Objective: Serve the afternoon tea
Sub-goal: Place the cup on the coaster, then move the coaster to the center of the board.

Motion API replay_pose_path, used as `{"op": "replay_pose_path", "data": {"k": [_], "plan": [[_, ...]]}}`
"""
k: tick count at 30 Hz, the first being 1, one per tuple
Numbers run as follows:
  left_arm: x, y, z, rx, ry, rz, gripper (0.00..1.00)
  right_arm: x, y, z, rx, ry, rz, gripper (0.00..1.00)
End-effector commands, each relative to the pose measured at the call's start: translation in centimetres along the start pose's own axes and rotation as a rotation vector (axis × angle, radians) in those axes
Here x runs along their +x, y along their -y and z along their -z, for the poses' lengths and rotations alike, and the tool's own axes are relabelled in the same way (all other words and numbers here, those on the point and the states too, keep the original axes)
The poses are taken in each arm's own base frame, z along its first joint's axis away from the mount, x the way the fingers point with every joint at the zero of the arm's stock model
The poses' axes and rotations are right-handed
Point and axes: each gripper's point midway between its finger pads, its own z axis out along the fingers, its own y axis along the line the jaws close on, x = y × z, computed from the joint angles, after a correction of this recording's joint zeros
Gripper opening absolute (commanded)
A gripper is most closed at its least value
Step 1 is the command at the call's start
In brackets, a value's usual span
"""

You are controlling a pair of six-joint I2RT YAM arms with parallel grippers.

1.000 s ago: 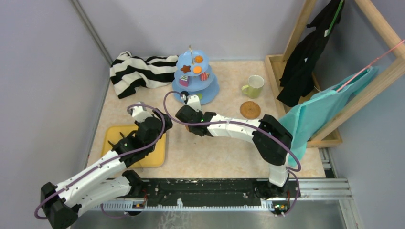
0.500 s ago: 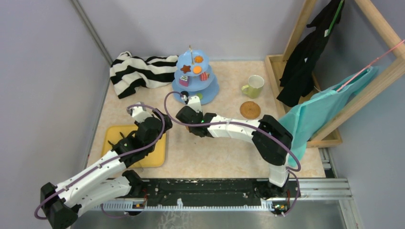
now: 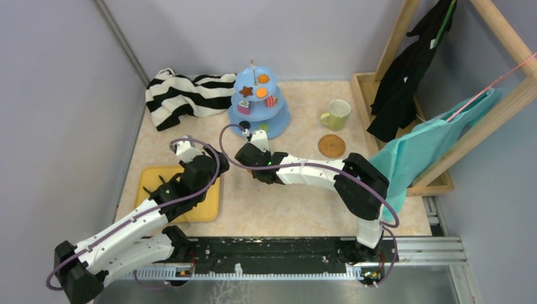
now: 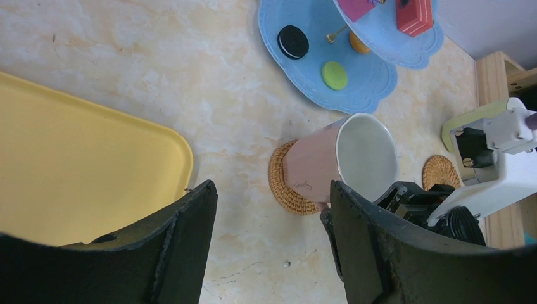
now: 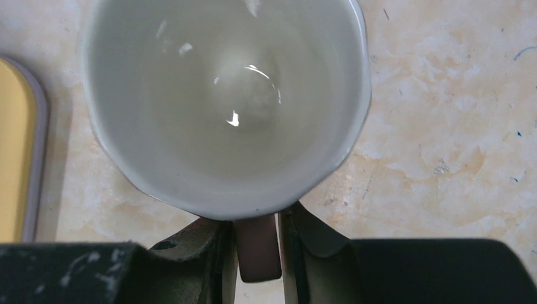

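Overhead, a beige, stone-mottled tabletop [image 3: 285,209], smooth and matt, boxed in by plain grey walls [image 3: 57,95] at left and back. At right, a bare-wood frame [image 3: 403,25] hung with a black garment [image 3: 405,76] and a teal cloth [image 3: 424,152]. Back left, a rumpled black-and-white striped cloth [image 3: 183,95]. Near left, a glossy yellow tray [image 3: 212,209] with rounded corners. Centre back, the light-blue three-tier stand [image 3: 284,120], scallop-edged, carrying small toy cookies [image 3: 261,92]; on its bottom tier a black sandwich cookie [image 4: 293,42] and a flat green disc [image 4: 334,75]. Beside it the yellow-green cup [image 3: 335,114] and a bare woven cork coaster [image 3: 331,145]. In front of the stand, the pink cup [image 4: 313,168], white inside, on the second cork coaster [image 4: 278,183]. Right gripper [image 5: 256,221] narrow about the pink handle [image 5: 258,253]; pressing or just clear of it, cannot tell. Left gripper [image 4: 269,202] spread wide, holding nothing, near the tray's far corner.
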Motion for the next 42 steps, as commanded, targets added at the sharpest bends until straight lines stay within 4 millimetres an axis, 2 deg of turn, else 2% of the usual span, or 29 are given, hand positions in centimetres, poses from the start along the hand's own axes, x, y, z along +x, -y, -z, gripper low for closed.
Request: {"op": "replay_pose_path", "data": {"k": [1,6,16,24,26,30,36,39,42], "plan": [[0.1,0.4,0.0,0.007,-0.008,0.003,0.72,-1.1,0.1,1.5,-0.012,0.039,-0.026,0.29],[0.1,0.6,-0.1,0.006,-0.012,0.0,0.72,-0.9,0.3,1.6,-0.013,0.039,-0.026,0.34],[-0.2,0.8,-0.2,-0.001,-0.004,-0.008,0.72,-2.1,0.0,2.7,-0.056,0.062,-0.01,0.46],[-0.1,0.9,-0.7,-0.011,0.007,-0.016,0.72,-2.8,-0.1,4.8,-0.1,0.093,-0.013,0.49],[-0.2,1.1,-0.9,-0.009,0.018,-0.026,0.72,-3.7,0.1,6.2,-0.116,0.122,-0.029,0.49],[-0.5,1.3,-1.3,-0.019,0.034,-0.037,0.73,-4.1,1.0,7.6,-0.118,0.146,-0.048,0.49],[-0.6,1.5,-1.5,-0.002,0.06,-0.036,0.73,-4.8,4.6,9.4,-0.022,0.204,-0.099,0.48],[-1.0,2.0,-1.6,0.013,0.069,-0.044,0.73,-5.1,7.8,9.0,0.066,0.201,-0.149,0.47],[-1.3,2.3,-1.6,0.019,0.075,-0.056,0.74,-5.2,12.2,7.9,0.146,0.188,-0.234,0.44]]}}
